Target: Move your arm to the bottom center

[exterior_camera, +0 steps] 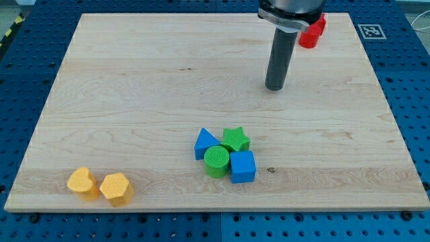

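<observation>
My tip (274, 87) rests on bare board (134, 101), touching nothing; no gripper fitted, red block (313, 33) behind.

The tabletop (134, 87) is a pale wooden board. Near the view's bottom centre lie four blocks touching each other: a blue triangle (205, 143), a green star (236, 139), a green cylinder (216, 161) and a blue cube (243, 166). At the bottom left lie a yellow heart (81, 183) and a yellow hexagon (115, 189), side by side. A red block (312, 31) lies at the top right, partly hidden.
</observation>
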### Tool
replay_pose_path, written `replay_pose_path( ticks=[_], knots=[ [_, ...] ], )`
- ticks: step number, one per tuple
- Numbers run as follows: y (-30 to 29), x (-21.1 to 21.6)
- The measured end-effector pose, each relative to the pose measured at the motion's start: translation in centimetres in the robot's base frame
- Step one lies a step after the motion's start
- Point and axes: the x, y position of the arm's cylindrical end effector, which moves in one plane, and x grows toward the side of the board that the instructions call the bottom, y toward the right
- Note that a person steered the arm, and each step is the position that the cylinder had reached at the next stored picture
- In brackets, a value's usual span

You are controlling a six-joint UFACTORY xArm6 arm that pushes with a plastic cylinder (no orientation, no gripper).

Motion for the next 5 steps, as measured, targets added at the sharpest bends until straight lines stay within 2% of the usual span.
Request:
replay_pose_path(
  ticks=[2, 4, 5],
  knots=[
    [3.9, 2.6],
    [4.5, 8.7],
    [5.7, 9.3]
  ],
)
